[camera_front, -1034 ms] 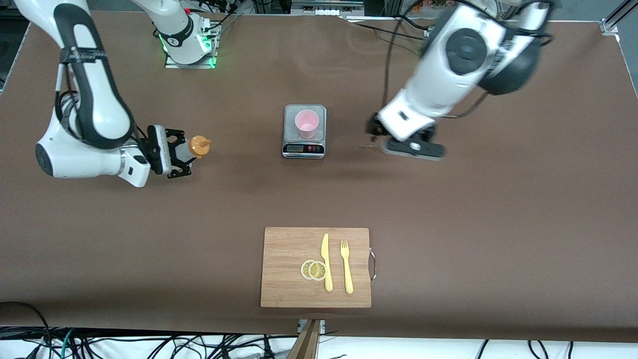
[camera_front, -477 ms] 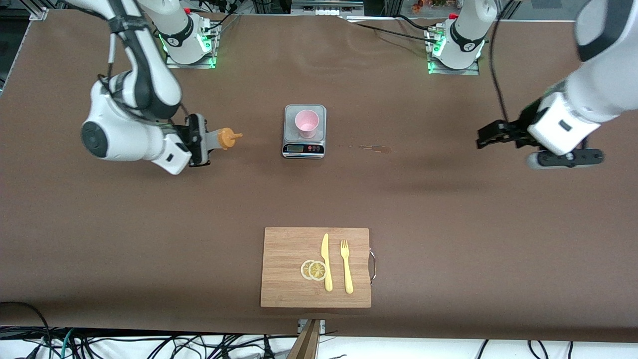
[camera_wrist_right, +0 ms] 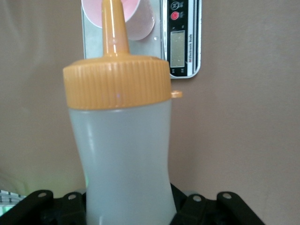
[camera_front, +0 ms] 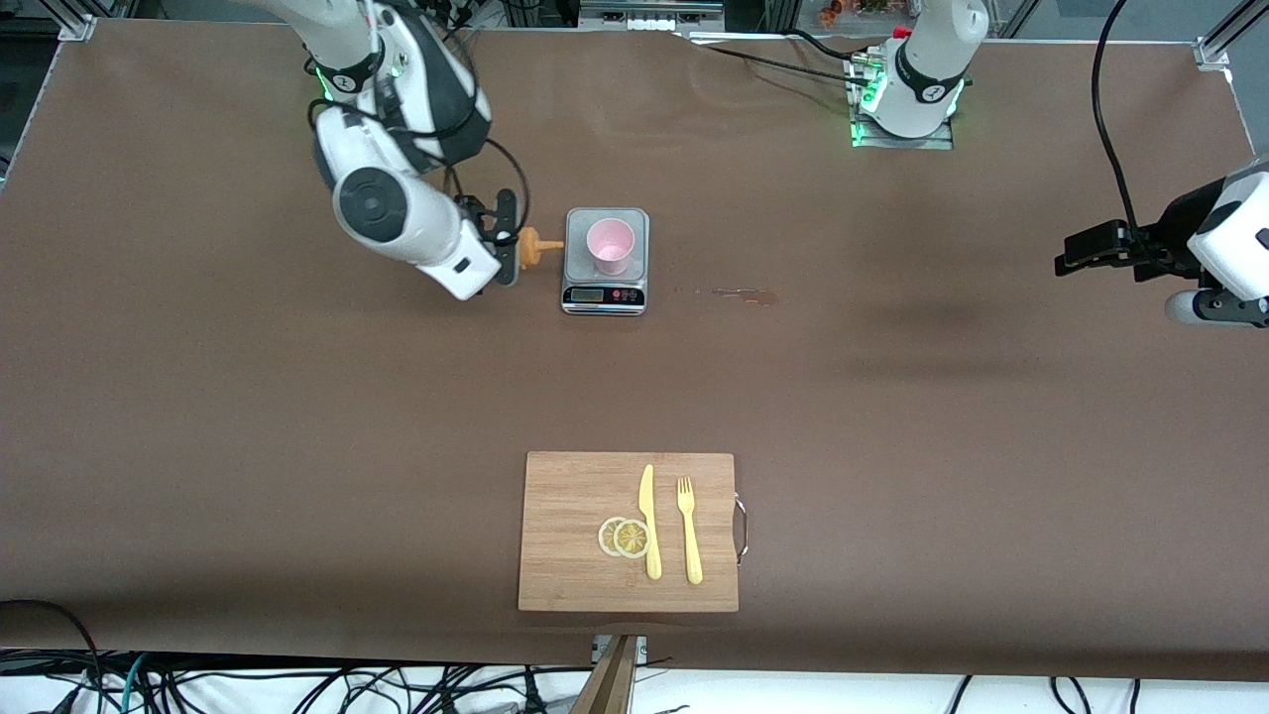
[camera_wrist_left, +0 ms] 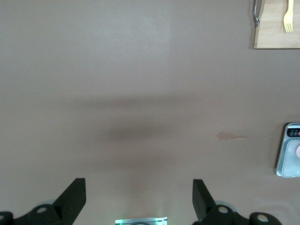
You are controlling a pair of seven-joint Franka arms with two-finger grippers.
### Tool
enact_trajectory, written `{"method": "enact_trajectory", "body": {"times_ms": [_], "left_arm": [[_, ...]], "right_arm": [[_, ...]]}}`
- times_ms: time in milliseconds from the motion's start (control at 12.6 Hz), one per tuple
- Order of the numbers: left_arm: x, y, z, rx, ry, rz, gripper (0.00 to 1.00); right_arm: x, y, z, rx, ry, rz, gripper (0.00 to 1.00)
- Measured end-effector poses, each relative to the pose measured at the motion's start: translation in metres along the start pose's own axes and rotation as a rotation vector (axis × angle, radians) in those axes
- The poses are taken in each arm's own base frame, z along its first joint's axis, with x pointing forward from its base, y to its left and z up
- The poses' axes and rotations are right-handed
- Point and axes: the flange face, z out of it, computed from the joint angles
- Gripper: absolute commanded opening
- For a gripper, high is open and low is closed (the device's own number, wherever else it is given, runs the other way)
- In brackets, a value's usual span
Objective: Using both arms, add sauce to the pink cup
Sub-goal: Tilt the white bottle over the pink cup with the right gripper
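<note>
Nearest the camera, on the counter (camera_front: 297,446), a cutting board (camera_front: 575,555) with cutlery, out of the way. Farther up, pink cup (camera_front: 610,245) on the scale (camera_front: 606,294) for weighing. Beside it, right hand (camera_front: 504,241) clamped on the sauce (camera_front: 531,247), nozzle tipped toward the cup, probably ready to pour; left hand (camera_front: 1073,250) empty, spread wide, waiting over the counter's left-arm end.

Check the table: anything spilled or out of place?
Yes: a small brownish smear stains the mat beside the scale, toward the left arm's end, like spilled sauce. The pink cup stands upright on the scale. Nothing else looks off.
</note>
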Motion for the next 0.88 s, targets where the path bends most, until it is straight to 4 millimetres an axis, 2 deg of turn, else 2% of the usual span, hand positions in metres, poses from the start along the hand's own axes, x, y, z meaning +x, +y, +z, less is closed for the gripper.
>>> {"method": "enact_trajectory", "body": {"times_ms": [159,477,875], "left_arm": [[-0.002,0.007,-0.001,0.005,-0.012,0.014,1.00],[-0.001,0.010,0.002,0.006,-0.025,0.023,1.00],[0.003,0.009,0.007,0.006,-0.034,0.022,1.00]], "right_arm": [[0.018,-0.013,0.005,-0.022,-0.049,0.012,0.36],[0.048,-0.040,0.013,-0.077,-0.141,0.043,0.38],[0.072,-0.067,0.025,-0.144,-0.259,0.077,0.38]]}}
